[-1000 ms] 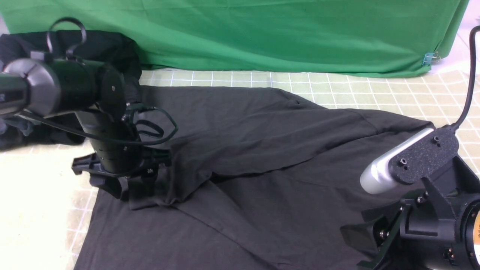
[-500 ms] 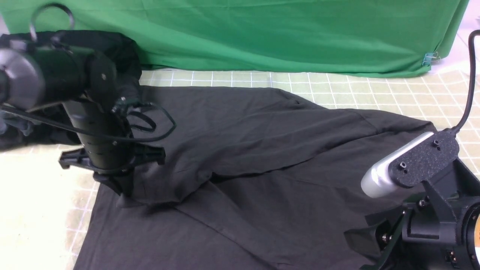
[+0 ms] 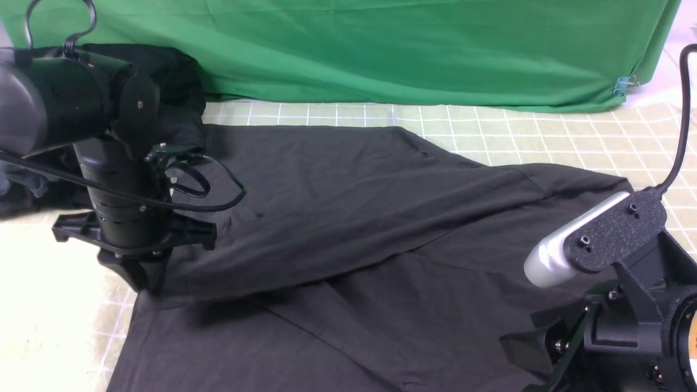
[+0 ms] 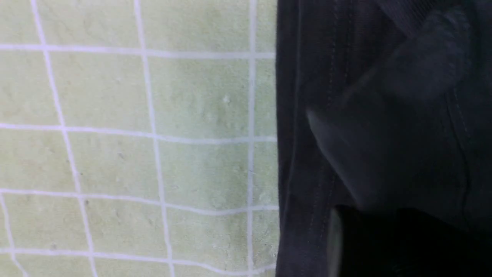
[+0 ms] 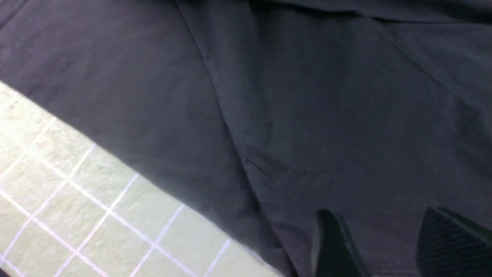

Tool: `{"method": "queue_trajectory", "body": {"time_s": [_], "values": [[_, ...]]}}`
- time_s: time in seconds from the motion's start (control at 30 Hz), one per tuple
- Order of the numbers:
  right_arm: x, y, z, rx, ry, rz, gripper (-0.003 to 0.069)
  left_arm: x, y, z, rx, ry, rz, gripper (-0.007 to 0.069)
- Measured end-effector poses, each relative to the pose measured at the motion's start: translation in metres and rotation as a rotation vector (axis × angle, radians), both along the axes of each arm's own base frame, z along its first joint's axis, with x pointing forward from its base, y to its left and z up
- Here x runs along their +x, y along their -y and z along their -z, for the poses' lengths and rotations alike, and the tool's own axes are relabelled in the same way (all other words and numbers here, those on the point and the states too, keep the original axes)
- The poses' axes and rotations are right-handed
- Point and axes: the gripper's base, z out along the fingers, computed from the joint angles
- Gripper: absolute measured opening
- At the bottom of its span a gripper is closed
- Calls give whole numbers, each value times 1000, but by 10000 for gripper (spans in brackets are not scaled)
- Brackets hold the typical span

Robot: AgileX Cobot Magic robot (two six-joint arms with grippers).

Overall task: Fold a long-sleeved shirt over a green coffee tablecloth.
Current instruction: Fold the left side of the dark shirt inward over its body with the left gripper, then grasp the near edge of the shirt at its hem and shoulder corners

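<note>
While the right gripper (image 5: pixel 378 215) hovers well above the near right part of the long-sleeved shirt (image 3: pixel 354 218), its two dark fingers apart with only charcoal fabric showing below the gap, the left gripper (image 3: pixel 146 280) points straight down at the shirt's left edge, fingers pinched together on a fold of the garment. The fold sits slightly clear of the layer beneath and casts a shadow on it. It runs taut in a long diagonal from that pinch towards the shirt's far right shoulder. In the left wrist view a stitched hem of the shirt lies straight along the squares of the cloth under it. The shirt is spread across the green coffee tablecloth (image 3: pixel 544 141), whose pale yellow-green, white-lined grid shows to the shirt's left, beyond it and at its far right. A black cable (image 3: pixel 218 190) loops from the left arm above the shirt's far left corner. Just beyond that corner sits a heap of blacker garments (image 3: pixel 174 81). Beyond the shirt hangs a plain emerald-green backdrop (image 3: pixel 381 49), with a small clip (image 3: pixel 624 84) at its lower right corner.
</note>
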Motion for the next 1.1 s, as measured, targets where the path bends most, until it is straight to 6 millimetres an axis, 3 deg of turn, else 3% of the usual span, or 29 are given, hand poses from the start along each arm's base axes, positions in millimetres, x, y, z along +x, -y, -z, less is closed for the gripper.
{"method": "queue_trajectory", "body": {"time_s": [0.07,0.1,0.23,0.33,0.37,0.47,0.5,0.57,0.6,0.67,0.87,1.0,1.1], "values": [[0,0,0,0,0,0,302,-1,-1,0,7,-9,1,297],[0,0,0,0,0,0,302,-1,-1,0,8,-11,1,307],[0,0,0,0,0,0,302,-8,-2,-1,17,-69,14,480],[0,0,0,0,0,0,302,-22,0,-3,-38,-90,14,521],[0,0,0,0,0,0,302,-24,0,-5,-44,-88,15,522],[0,0,0,0,0,0,302,-63,-3,0,-88,-152,6,524],[0,0,0,0,0,0,302,-66,-3,-1,-92,-148,5,524],[0,0,0,0,0,0,302,-98,-9,10,-100,-165,-1,520],[0,0,0,0,0,0,302,-98,-9,9,-103,-153,0,520],[0,0,0,0,0,0,302,-120,-14,22,-109,-124,2,519],[0,0,0,0,0,0,302,-140,-19,51,-134,-31,-15,517],[0,1,0,-14,-9,1,302,-142,-19,56,-143,9,-39,487],[-4,6,-5,-107,-61,-11,302,-141,-19,55,-145,16,-43,341]]}}
